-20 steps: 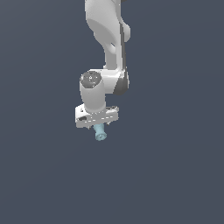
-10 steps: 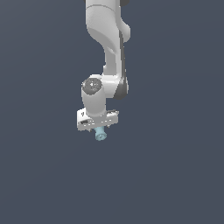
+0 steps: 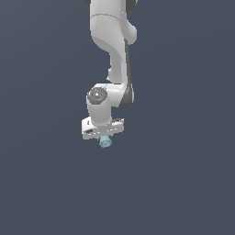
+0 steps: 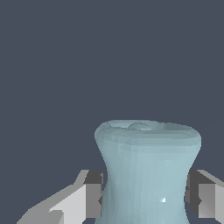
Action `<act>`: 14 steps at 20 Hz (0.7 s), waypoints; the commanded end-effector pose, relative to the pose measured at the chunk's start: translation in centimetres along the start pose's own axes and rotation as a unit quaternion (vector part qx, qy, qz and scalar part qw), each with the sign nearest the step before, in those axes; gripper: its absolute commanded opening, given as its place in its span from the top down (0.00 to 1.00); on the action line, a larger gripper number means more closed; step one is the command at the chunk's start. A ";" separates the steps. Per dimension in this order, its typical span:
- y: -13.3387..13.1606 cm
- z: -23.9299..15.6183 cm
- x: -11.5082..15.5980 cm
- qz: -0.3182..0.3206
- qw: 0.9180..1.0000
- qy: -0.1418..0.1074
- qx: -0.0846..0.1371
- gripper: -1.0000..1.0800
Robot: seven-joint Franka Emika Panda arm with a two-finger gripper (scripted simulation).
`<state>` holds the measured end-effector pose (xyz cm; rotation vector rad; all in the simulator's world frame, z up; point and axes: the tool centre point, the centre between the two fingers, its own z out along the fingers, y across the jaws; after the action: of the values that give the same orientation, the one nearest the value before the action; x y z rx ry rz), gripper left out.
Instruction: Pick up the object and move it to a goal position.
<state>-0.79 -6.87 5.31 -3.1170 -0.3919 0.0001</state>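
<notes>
The object (image 3: 105, 142) is a tiny pale-blue spool that pokes out below my white gripper (image 3: 104, 137) in the exterior view. Up close in the wrist view, the object (image 4: 148, 170) shows its narrow waist and one flared round end. A dark pad (image 4: 93, 194) presses one side of the waist and the other pad presses the opposite side, so my gripper (image 4: 146, 197) is shut on it. Its other end is hidden between the fingers.
The white arm (image 3: 112, 41) comes down from the top of the exterior view. Behind it and around the object lies only a flat dark grey-blue ground (image 3: 183, 183).
The gripper has shifted slightly toward the exterior view's right and a little lower, carrying the object, and the wrist has turned a bit.
</notes>
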 end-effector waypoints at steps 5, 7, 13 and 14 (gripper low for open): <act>0.0 0.1 0.0 0.000 1.000 0.000 0.000 1.00; 0.0 0.1 0.0 0.000 1.000 0.000 0.000 1.00; -0.9 -0.5 0.1 0.000 1.000 0.000 0.000 1.00; -1.2 -0.8 0.1 0.000 1.000 0.000 0.000 1.00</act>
<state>-0.94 -6.17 5.74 -3.1174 -0.3901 0.0005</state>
